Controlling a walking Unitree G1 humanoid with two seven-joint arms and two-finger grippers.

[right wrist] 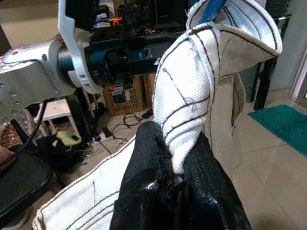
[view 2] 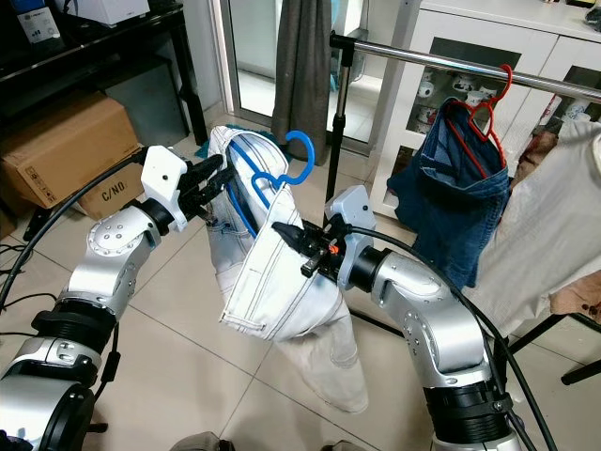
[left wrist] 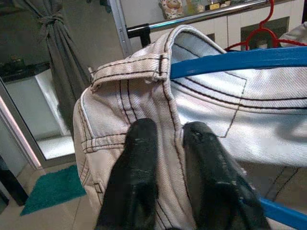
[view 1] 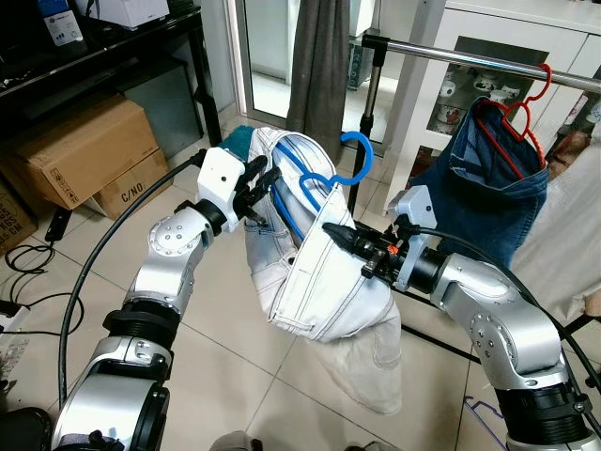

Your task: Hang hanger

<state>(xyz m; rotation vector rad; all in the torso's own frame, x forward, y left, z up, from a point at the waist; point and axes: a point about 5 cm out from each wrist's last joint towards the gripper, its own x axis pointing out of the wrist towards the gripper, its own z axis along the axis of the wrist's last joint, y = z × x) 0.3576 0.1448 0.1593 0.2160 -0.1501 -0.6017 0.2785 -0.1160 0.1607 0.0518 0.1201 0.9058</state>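
Pale tiled floor (view 1: pixel 235 376), black shelf (view 1: pixel 113 47) over cardboard boxes (view 1: pixel 84 155), grey curtain (view 1: pixel 319 66) — white cabinet (view 1: pixel 526 56) behind.

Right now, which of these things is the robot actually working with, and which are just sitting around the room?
In the job:
- white jeans, pinched by both grippers
- blue hanger threaded through them
- left gripper
- right gripper
- clothes rail

Just lying about:
- blue jeans on a red hanger
- cardboard boxes
- grey curtain
- teal mat
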